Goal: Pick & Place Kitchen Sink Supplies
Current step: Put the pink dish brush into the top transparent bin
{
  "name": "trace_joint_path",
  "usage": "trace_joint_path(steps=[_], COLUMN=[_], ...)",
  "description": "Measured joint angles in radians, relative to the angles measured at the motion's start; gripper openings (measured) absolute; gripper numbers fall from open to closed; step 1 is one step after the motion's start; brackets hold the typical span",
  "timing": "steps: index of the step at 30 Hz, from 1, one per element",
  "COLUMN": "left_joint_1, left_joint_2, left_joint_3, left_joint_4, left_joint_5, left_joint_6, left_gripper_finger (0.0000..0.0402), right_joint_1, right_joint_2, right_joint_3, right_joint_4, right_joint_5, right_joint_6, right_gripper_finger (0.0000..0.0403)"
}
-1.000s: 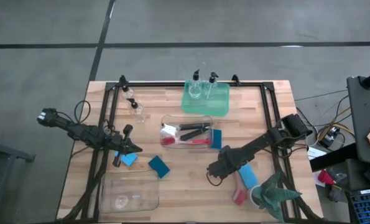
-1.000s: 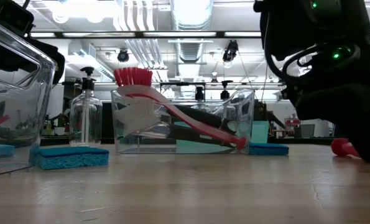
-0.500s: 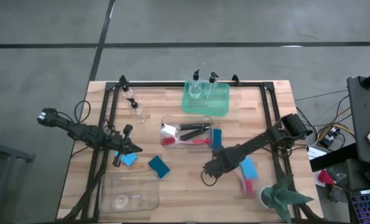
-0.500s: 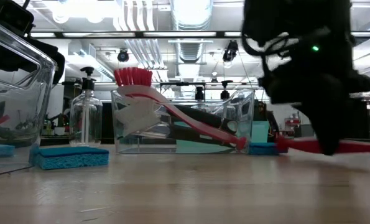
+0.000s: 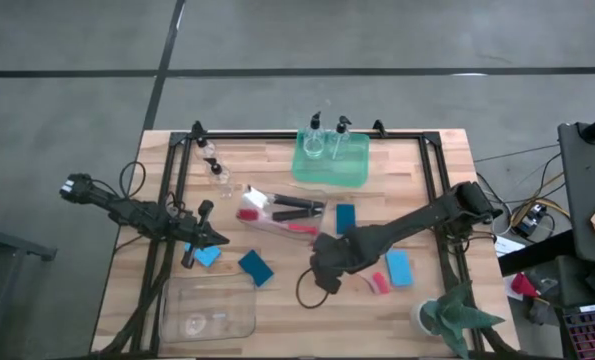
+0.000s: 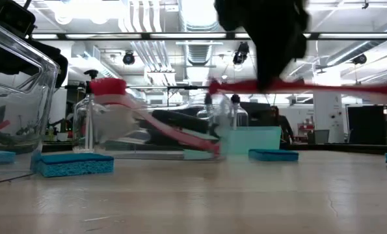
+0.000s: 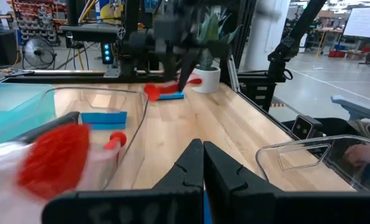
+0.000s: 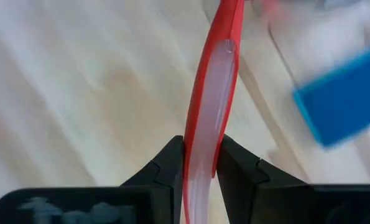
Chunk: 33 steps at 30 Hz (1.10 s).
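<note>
My right gripper [image 5: 326, 274] hangs over the middle of the table, pointing steeply down, shut on a red dish brush [image 5: 380, 283]. The brush handle [image 6: 323, 86] runs level, high above the tabletop. A clear bin [image 5: 277, 212] lies askew and holds a second red brush [image 5: 249, 213] and black-handled tongs. Blue sponges [image 5: 256, 267] [image 5: 345, 218] [image 5: 398, 267] lie flat on the wood. Two pump bottles [image 5: 327, 138] stand in the green tray [image 5: 355, 172]. My left gripper [image 5: 213, 238] waits at the left, shut on nothing. My right gripper pinches the red brush's handle [image 8: 204, 134] between its two fingers [image 8: 170, 163]. The fingers come from above and lie across the handle. The brush is lifted clear of the table and sits about level, its head [image 5: 381, 284] toward the table's right.
A potted plant [image 5: 449, 316] stands at the near right corner. An empty clear bin [image 5: 209, 310] sits near left, with a blue sponge [image 5: 207, 256] beside my left gripper. A pump bottle [image 5: 217, 168] stands at the far left. A black frame [image 5: 432, 160] edges the table.
My right gripper has risen and gone toward the table's left and middle, rolling its wrist. It has carried the red brush away from the plant, off the table to level in the air. The clear bin with the brush and tongs has slid left and turned askew.
</note>
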Motion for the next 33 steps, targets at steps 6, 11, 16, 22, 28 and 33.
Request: trace_joint_path(steps=[6, 11, 16, 22, 28, 33], left_joint_1=[0.0, 0.0, 0.0, 0.0, 0.0, 0.0], left_joint_2=[0.0, 0.0, 0.0, 0.0, 0.0, 0.0], left_joint_3=[0.0, 0.0, 0.0, 0.0, 0.0, 0.0], left_joint_4=[0.0, 0.0, 0.0, 0.0, 0.0, 0.0], left_joint_5=[0.0, 0.0, 0.0, 0.0, 0.0, 0.0], left_joint_6=[0.0, 0.0, 0.0, 0.0, 0.0, 0.0], left_gripper_finger=[0.0003, 0.0003, 0.0003, 0.0003, 0.0003, 0.0003], right_joint_1=[-0.008, -0.039, -0.076, -0.186, -0.272, -0.322], right_joint_2=[-0.001, -0.002, -0.004, -0.003, -0.002, -0.002], right_joint_3=[0.185, 0.32, 0.38, 0.355, 0.224, 0.115], right_joint_4=[-0.006, 0.068, 0.298, 0.523, 0.595, 0.666], right_joint_5=[0.034, 0.253, 0.466, 0.318, 0.285, 0.155], right_joint_6=[-0.195, -0.478, -0.805, -0.891, -0.833, -0.759], right_gripper_finger=[0.0072, 0.0072, 0.0072, 0.0071, 0.0072, 0.007])
